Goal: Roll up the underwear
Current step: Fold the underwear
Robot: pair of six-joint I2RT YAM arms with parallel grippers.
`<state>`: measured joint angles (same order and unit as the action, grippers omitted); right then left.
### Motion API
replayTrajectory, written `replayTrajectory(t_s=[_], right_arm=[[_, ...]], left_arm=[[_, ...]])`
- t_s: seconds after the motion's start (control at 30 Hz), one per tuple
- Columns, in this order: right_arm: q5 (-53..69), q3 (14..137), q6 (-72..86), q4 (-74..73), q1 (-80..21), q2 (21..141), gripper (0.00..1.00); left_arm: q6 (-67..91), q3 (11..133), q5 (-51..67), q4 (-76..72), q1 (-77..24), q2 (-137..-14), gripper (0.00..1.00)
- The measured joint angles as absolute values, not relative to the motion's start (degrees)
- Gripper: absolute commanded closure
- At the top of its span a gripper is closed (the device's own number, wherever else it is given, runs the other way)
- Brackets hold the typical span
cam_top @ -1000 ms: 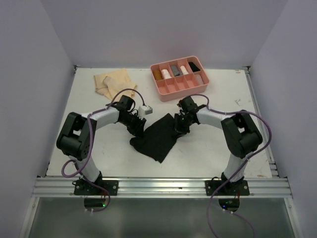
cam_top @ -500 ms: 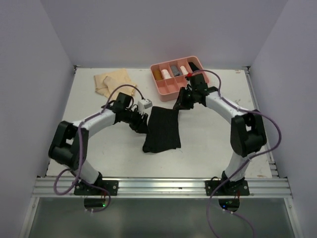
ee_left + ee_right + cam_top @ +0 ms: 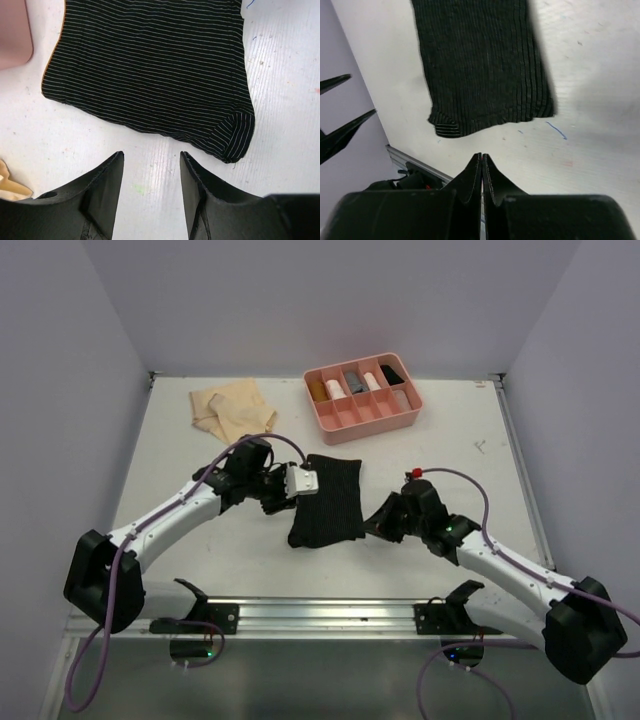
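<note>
The black underwear [image 3: 150,75] is matt, finely ribbed knit cloth with thin pale stripes; the tan underwear [image 3: 232,408] is soft, creased cloth; the tray [image 3: 372,424] is smooth pink plastic; the worktop [image 3: 455,445] is matt white, faintly scuffed.

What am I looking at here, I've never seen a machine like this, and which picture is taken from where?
Two robot arms are bolted to a white table. The overhead picture shows both; the other two come from cameras on their wrists. A pair of black striped underwear lies flat between them. The left gripper is open beside it, the right gripper is shut; neither holds anything. Farther back lie a tan garment and a pink divided tray holding small rolled items.
</note>
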<state>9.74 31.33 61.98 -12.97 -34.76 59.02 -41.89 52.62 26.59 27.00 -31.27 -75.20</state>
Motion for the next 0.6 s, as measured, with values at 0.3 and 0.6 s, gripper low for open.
replayTrajectory(t_s=[0.3, 0.6], right_arm=[[6.4, 17.5, 77.1, -1.0, -37.6, 56.9, 1.00], [-5.7, 17.5, 80.6, -7.7, -38.7, 48.8, 1.00]], left_arm=[[-38.4, 52.6, 25.2, 25.2, -31.3, -78.5, 0.49], [-32.1, 52.5, 24.4, 20.8, -31.3, -78.7, 0.49]])
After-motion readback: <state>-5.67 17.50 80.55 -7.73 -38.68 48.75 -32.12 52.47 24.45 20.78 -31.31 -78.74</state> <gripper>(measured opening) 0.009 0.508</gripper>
